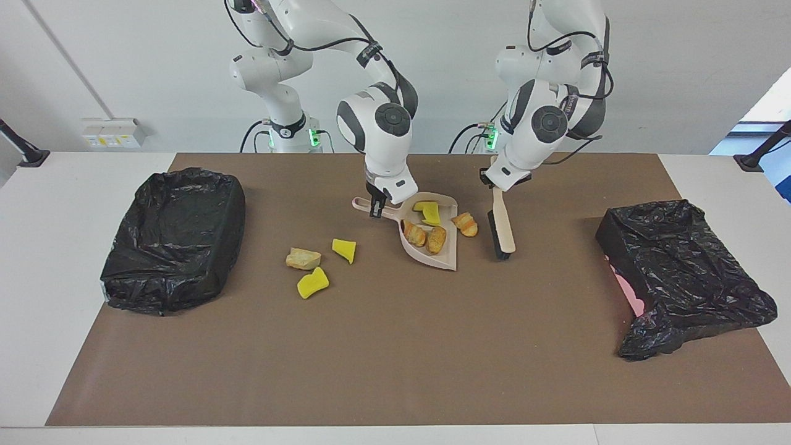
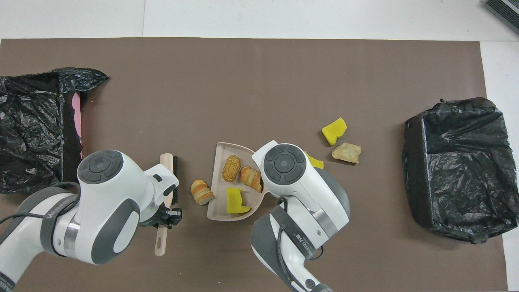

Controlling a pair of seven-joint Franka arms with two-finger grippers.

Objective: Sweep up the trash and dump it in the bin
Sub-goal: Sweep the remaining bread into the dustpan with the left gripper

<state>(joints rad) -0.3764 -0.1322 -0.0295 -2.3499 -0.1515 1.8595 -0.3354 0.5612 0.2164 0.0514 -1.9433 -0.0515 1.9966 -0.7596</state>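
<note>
Littered mat (image 1: 395, 346) between 2 bins (image 1: 176, 238).

**A robot lab bench, staged for a cleaning trial**

Two white robot arms (image 1: 377, 117) are standing bolted at twelve o'clock of a white table (image 1: 80, 204), cables trailing. A brown mat (image 1: 395, 346) is covering the worktop, a bare white wall is rising at the back, and black-bagged bins (image 1: 176, 238) are sitting at three and nine o'clock.

A plain white wall (image 1: 123, 62) backs the white table (image 1: 74, 185) (brown mat (image 1: 395, 346) on top), evenly lit.
</note>
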